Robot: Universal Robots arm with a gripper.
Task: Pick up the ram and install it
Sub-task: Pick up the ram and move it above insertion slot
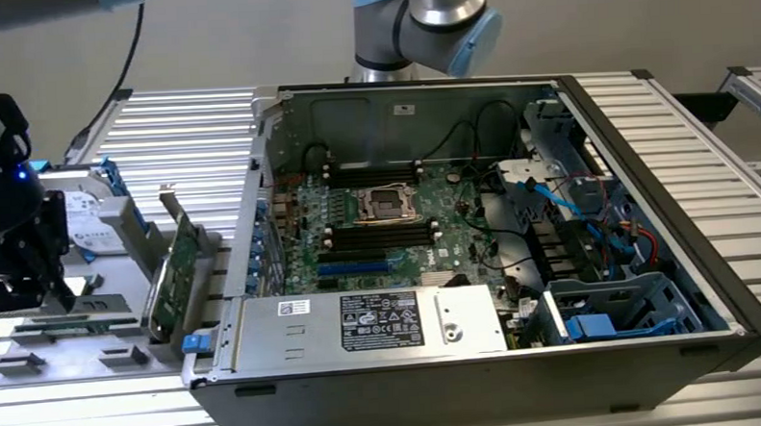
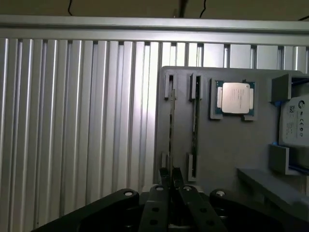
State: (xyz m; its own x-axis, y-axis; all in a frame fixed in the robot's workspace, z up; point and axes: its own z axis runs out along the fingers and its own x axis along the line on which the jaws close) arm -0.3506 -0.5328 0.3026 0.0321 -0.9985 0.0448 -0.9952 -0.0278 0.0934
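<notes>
The ram (image 2: pixel 171 126) is a thin green stick seen edge-on, held in my gripper, lifted out of its slot in the grey parts holder (image 2: pixel 227 145). A second stick (image 2: pixel 194 126) stands in the parallel slot beside it. My gripper (image 2: pixel 170 173) is at the near end of the first stick, its two black fingers (image 2: pixel 163 175) drawn close together on either side of the board's edge. In the exterior view my gripper (image 1: pixel 11 287) hangs low over the holder (image 1: pixel 116 330) at the exterior view's left, outside the open computer case (image 1: pixel 484 218).
A processor chip (image 2: pixel 235 98) and a hard drive (image 2: pixel 295 121) rest in the holder. A taller green expansion card (image 1: pixel 171 270) stands between holder and case. Black memory slots (image 1: pixel 379 235) flank the processor socket (image 1: pixel 387 199). A ribbed metal table (image 2: pixel 72 121) lies around everything.
</notes>
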